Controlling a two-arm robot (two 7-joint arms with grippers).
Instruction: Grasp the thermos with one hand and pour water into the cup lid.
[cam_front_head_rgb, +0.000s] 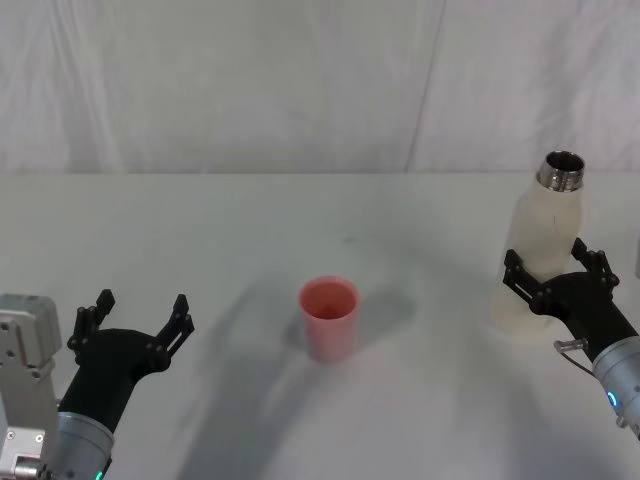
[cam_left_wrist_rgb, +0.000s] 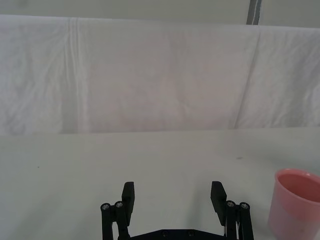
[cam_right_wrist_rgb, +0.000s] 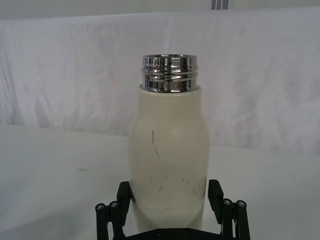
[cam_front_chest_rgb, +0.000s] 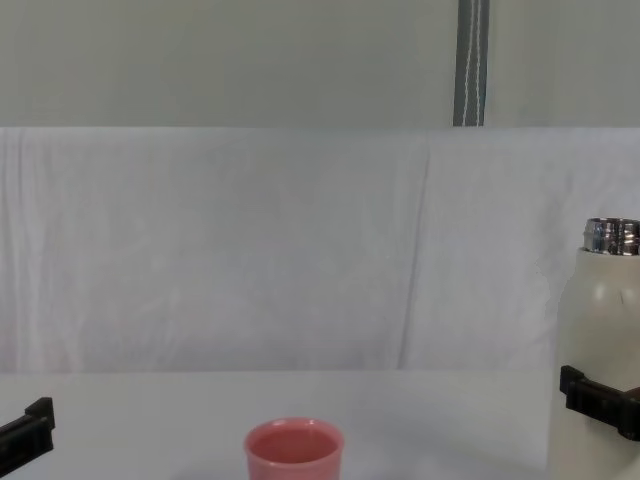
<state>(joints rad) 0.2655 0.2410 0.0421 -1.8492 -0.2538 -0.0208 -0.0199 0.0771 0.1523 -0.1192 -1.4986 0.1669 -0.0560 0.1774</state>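
Black plastic fingers of the right gripper (cam_front_head_rgb: 559, 272) straddled the lower body of the tall cream-white steel-necked thermos (cam_right_wrist_rgb: 167, 150), spread and not visibly clamped. It stood upright at the white counter's (cam_front_head_rgb: 230, 230) right side, probably heavy, rigid and slick; low on the body seemed the sensible hold. The small pink cup lid stood mid-counter, well apart. The left gripper (cam_front_head_rgb: 133, 322) hung released nearby.
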